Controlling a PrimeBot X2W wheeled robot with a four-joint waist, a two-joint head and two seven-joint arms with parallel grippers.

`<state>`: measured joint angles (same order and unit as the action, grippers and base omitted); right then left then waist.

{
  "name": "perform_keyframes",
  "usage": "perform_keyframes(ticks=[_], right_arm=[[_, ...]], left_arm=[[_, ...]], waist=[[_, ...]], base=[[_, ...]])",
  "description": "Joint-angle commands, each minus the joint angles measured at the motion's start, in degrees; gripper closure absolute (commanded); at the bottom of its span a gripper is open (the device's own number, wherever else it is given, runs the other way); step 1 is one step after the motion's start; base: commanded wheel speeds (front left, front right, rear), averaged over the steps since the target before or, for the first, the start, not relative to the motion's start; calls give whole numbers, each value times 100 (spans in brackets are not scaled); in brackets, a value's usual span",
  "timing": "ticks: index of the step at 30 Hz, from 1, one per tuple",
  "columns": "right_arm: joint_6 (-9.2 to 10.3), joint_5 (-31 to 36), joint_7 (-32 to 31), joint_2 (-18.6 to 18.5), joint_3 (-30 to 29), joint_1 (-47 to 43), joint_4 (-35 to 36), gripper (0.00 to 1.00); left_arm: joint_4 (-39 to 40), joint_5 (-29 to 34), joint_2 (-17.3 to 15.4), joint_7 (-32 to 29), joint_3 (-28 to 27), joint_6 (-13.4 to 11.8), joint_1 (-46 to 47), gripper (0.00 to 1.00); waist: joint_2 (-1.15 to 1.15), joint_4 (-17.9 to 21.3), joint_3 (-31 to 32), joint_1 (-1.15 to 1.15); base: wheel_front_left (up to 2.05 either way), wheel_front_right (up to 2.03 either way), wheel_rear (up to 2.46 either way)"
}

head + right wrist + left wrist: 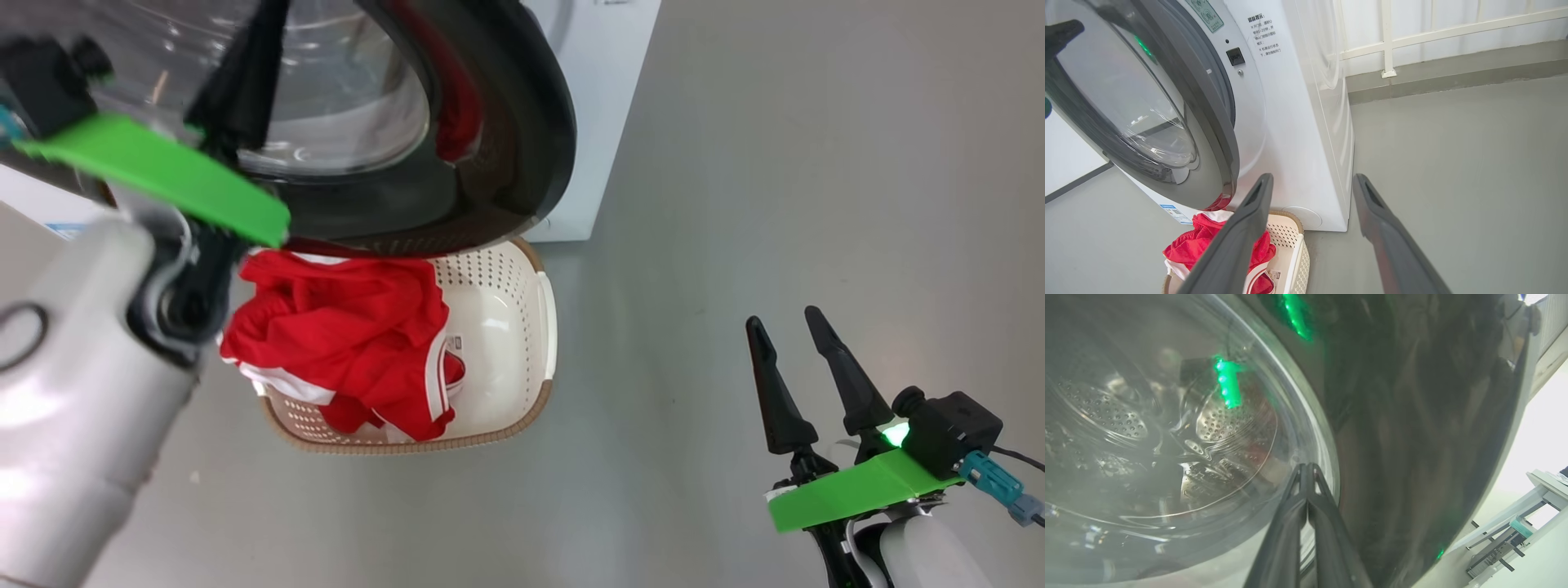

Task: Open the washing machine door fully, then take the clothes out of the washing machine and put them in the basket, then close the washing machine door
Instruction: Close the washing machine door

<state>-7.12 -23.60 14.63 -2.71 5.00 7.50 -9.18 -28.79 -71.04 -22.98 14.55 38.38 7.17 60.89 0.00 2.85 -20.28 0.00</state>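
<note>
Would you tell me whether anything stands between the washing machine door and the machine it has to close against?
Nothing visible does. The gap between the washing machine door and the washing machine looks free; the clothes lie in the basket below, and the shut left claw is on the door's outer side.

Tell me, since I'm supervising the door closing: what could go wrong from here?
1. The shut left tool appears to touch the washing machine door tip-first at the edge of its curved glass, so it could slip on the glossy surface.
2. The clothes pile above the basket rim, right beneath the door's lower edge. A swinging door might snag them.
</note>
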Motion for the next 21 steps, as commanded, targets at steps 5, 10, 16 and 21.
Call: perform_keyframes(ticks=[5, 10, 16, 21], right_arm=[[-36, 132, 37, -17, 74, -104, 106, 0], [-36, 174, 37, -17, 34, -244, 67, 0], [-36, 219, 37, -17, -10, -413, 50, 0], [-36, 257, 37, -17, -36, -598, 28, 0]], left_arm=[[80, 240, -107, 44, -427, 32, -535, 100], [144, 629, -54, 44, -760, 32, -1191, 100], [224, 1039, 68, 45, -1124, 32, -1957, 100], [272, 1394, 152, 45, -1455, 32, -2644, 77]], waist=[[0, -162, 307, 0], [0, -232, 564, 0], [0, -313, 825, 0], [0, -358, 1077, 0]], base=[[0, 0, 0], [0, 0, 0], [0, 0, 0], [0, 0, 0]])
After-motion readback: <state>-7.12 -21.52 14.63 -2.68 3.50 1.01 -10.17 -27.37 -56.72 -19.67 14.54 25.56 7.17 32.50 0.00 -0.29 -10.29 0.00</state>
